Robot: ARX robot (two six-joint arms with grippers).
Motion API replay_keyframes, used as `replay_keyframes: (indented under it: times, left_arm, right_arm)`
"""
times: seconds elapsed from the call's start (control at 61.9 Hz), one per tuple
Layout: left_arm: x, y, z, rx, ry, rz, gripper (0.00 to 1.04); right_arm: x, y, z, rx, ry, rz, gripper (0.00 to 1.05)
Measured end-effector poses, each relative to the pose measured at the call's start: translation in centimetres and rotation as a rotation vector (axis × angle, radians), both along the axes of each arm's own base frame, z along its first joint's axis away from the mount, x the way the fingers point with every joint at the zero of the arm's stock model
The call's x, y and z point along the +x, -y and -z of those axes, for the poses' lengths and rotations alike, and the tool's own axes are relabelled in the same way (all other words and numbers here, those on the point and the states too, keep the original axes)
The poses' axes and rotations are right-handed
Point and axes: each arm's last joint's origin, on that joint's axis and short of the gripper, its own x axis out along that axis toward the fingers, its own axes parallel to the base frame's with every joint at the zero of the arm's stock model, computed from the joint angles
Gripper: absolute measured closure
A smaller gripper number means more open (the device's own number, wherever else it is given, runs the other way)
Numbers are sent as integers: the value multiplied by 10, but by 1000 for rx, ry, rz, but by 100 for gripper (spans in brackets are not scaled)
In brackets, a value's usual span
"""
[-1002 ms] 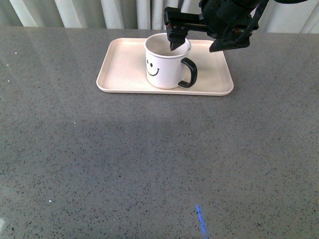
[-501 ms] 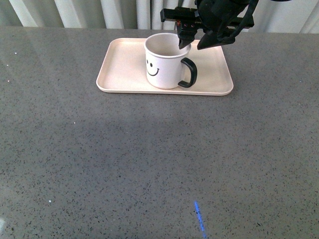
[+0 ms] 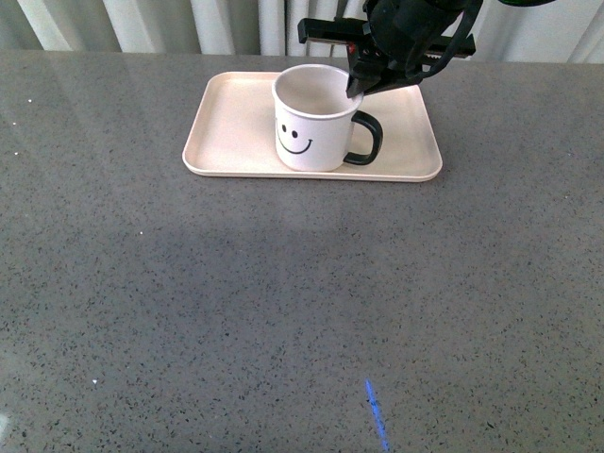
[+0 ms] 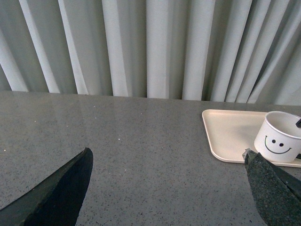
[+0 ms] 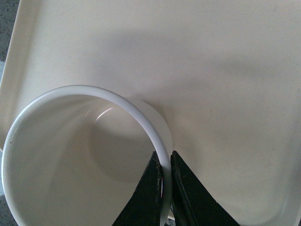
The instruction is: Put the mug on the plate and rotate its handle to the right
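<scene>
**Mug [image 3: 311, 127]: on plate, rim gripped**

White, smiley face forward. We are seeing it standing upright about mid-plate [image 3: 231, 142], close to the near rim, with its black handle [image 3: 370, 142] pointing right. Our right gripper [image 5: 163, 162] is pinching the rim by the handle, one finger inside and one outside. Our left gripper [image 4: 167, 153] is hanging well apart over the grey table [image 3: 283, 311], jaws spread wide, holding nothing.

You've got the white smiley mug [image 3: 310, 123] upright, its rim pinched between the right jaws, one inside and one outside. Its glossy black handle [image 3: 369, 140] sits right beside the jaws, sticking out rightward. The pink-beige plate [image 3: 236, 123] lies flat underneath, carrying the mug.
</scene>
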Motion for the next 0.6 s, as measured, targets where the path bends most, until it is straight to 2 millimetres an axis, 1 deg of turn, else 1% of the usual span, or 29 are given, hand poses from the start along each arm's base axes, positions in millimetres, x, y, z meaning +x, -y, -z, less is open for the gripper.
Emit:
replay_keyframes:
  times: [0.097,0.259,0.436,0.598]
  left_arm:
    - [0,0,0,0,0,0,9]
    - [0,0,0,0,0,0,9]
    - [0,0,0,0,0,0,9]
    - [0,0,0,0,0,0,9]
  right_arm:
    - [0,5,-7,-7,0,-13,103]
    - [-1,17,-32,-49,40,-99,103]
    - [3,33,-61,-49,88,-276,103]
    - [12,42,-63,-81,101,-356,103]
